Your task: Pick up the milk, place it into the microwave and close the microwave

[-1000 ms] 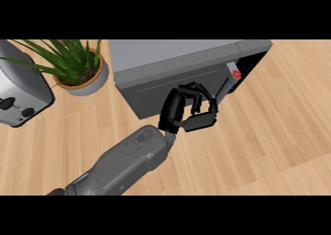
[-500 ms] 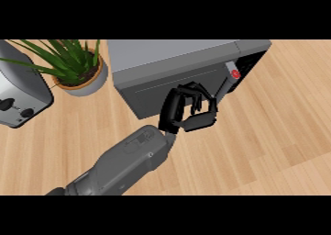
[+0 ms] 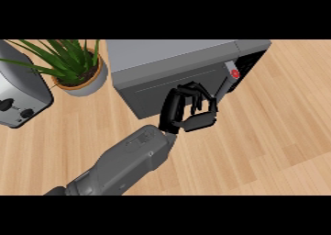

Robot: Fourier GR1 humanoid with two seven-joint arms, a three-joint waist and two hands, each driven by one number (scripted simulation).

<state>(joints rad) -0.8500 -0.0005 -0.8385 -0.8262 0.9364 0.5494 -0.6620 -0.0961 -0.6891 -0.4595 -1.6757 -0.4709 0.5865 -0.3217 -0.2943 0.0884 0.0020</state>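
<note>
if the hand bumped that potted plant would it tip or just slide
The potted plant would probably slide rather than tip: its pot looks wide and squat. The long leaves would likely bend. The hand is at the microwave, apart from it.

Boxy grey metal microwave (image 3: 174, 69) with red button (image 3: 234, 73); pale striped wooden bench (image 3: 276, 133); spiky green potted plant (image 3: 69, 57); silver toaster (image 3: 15, 92).

A potted plant (image 3: 76, 69) stands between toaster (image 3: 15, 94) (leftmost) and microwave (image 3: 174, 69), seemingly apart.
</note>
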